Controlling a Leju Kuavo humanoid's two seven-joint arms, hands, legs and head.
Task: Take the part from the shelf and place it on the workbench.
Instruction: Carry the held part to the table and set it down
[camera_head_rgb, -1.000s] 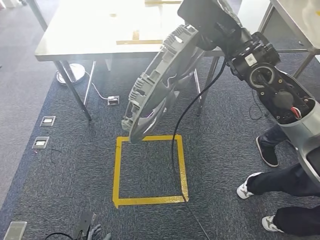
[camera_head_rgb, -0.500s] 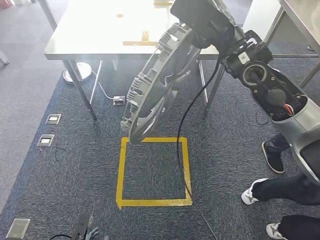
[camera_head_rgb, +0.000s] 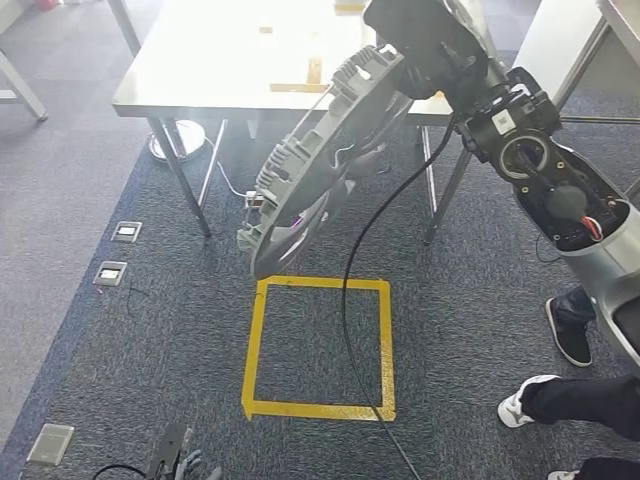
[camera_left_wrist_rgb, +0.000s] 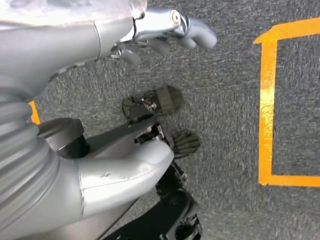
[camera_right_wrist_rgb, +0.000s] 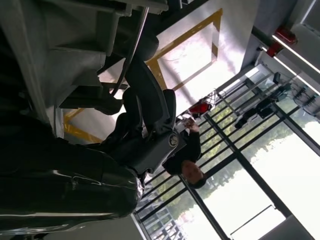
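Part (camera_head_rgb: 321, 165): one, a round grey ribbed ring-shaped housing, held in the air above the carpet (camera_head_rgb: 151, 340), in front of the counter (camera_head_rgb: 226, 70). It hangs tilted on edge; its long axis slopes from upper right, at the hand, down to lower left, where the lower rim hangs just beyond the far side of the tape square (camera_head_rgb: 321, 345). The open face turns toward the lower right.

Right hand (camera_head_rgb: 423, 45): dark, clenched on the upper rim of the part, over the counter's near edge. In the right wrist view the dark fingers (camera_right_wrist_rgb: 151, 100) curl around the pale part (camera_right_wrist_rgb: 56, 55).

Left hand (camera_left_wrist_rgb: 166, 35): low by the floor, grasping nothing, fingers loosely spread.

Counter: one, pale top with yellow tape marks, on metal legs. A second table (camera_head_rgb: 581, 40) stands to the right.

Tape square: one, yellow, on the carpet.

Cable (camera_head_rgb: 362, 300): one, black, hanging from the right arm to the floor, across the square.

Floor sockets (camera_head_rgb: 110, 273): three, to the left.

Person: shoes (camera_head_rgb: 571, 330) and dark trouser legs at lower right.
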